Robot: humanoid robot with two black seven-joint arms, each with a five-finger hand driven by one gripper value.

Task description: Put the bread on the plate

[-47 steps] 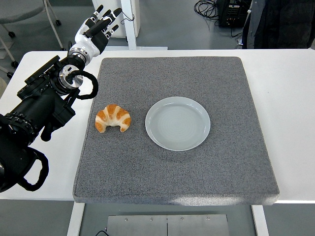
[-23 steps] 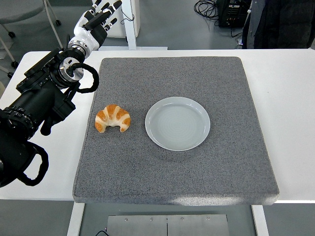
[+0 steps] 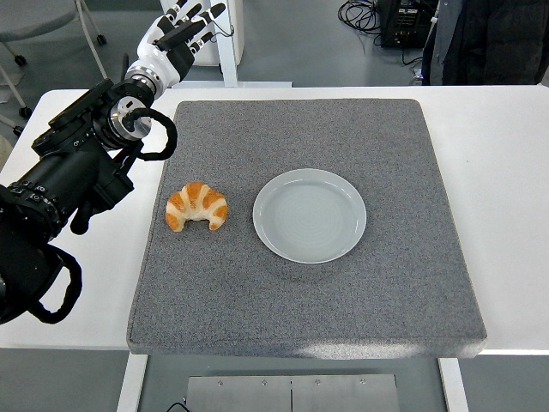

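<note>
I see the bread [image 3: 197,206], a crescent-shaped croissant with a glossy golden-brown crust and paler bands, lying on the left part of the grey mat [image 3: 403,283], untouched and just left of the plate [image 3: 310,215], with a strip of mat between them. The plate is round, pale grey-blue and smooth, with a shallow raised rim, and it is empty. The mat looks like coarse felt, a soft square pad covering most of the white table [image 3: 506,189]. My left hand [image 3: 174,40] is raised beyond the mat's far left corner, well away from the croissant, its fingers [image 3: 202,24] spread and holding nothing. I judge I am at the reach step, the grasp not yet made: next I need to bring the hand near and down over the croissant and close gently, since the crust looks flaky and easily crushed.
</note>
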